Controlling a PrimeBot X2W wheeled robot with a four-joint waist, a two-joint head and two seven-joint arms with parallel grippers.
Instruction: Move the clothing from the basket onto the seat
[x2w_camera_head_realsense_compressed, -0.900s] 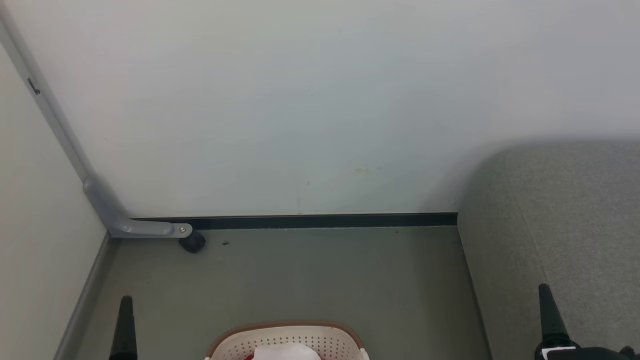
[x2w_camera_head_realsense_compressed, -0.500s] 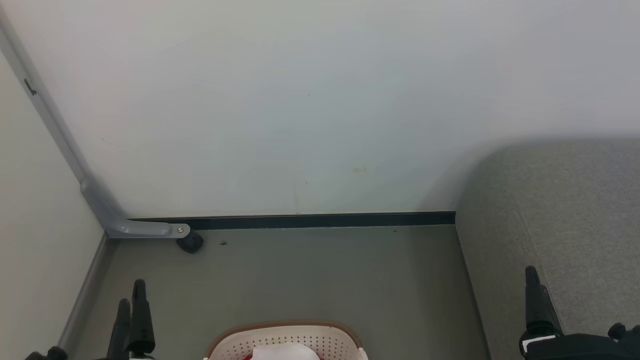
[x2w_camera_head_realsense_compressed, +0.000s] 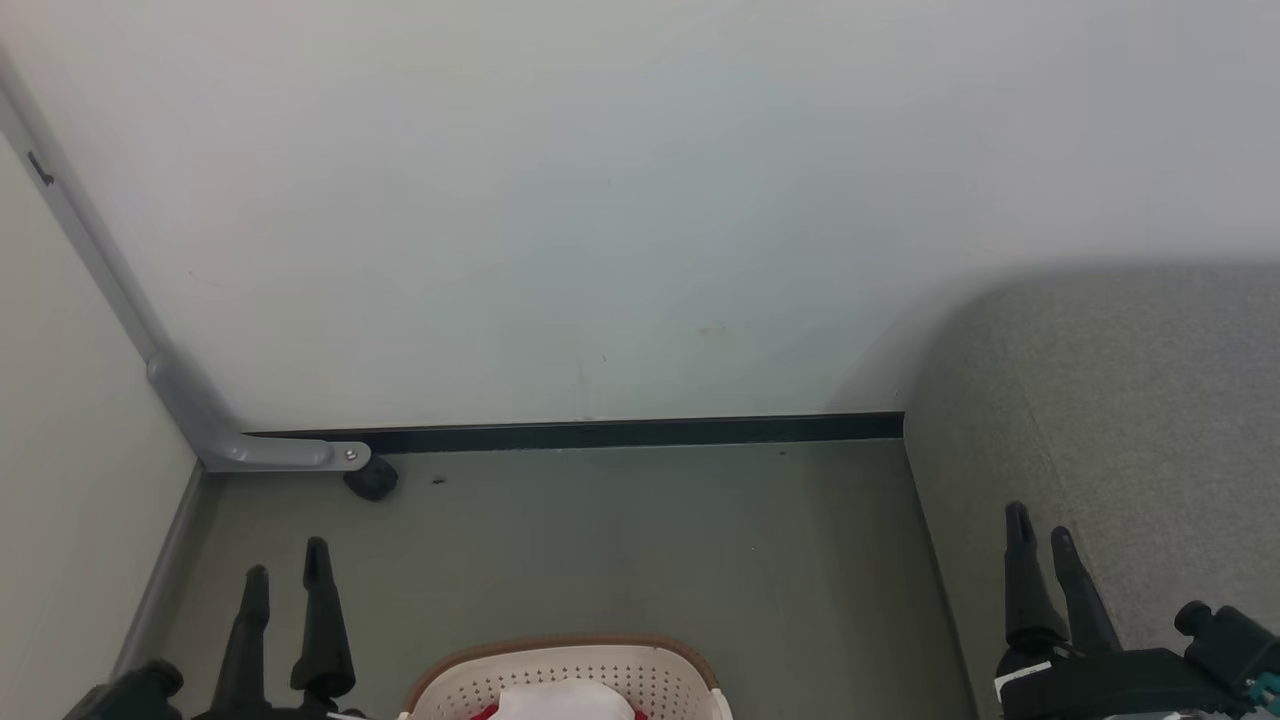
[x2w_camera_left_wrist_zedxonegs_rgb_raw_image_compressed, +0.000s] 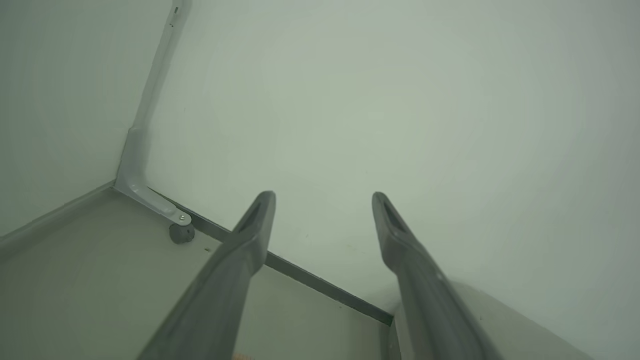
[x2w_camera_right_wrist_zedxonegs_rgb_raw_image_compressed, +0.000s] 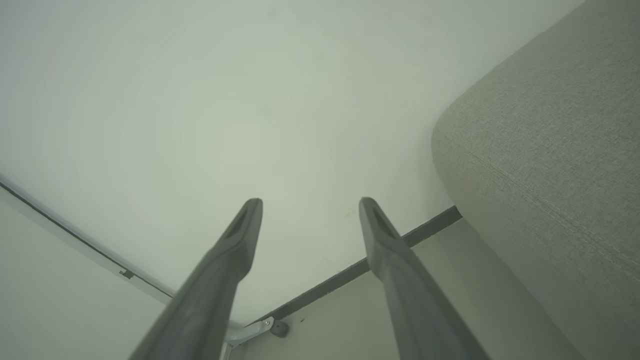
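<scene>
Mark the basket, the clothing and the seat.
basket (x2w_camera_head_realsense_compressed: 610, 668): head view, perforated far wall.
clothing (x2w_camera_head_realsense_compressed: 562, 700): head view, white panel on top.
seat (x2w_camera_head_realsense_compressed: 1130, 400): head view, grey upholstered top.

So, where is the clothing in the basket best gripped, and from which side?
Likely the raised white fold of the clothing, from above: it mounds in the middle of the basket, whose perforated wall closes off the sides. Its lower part is cut off.
</scene>
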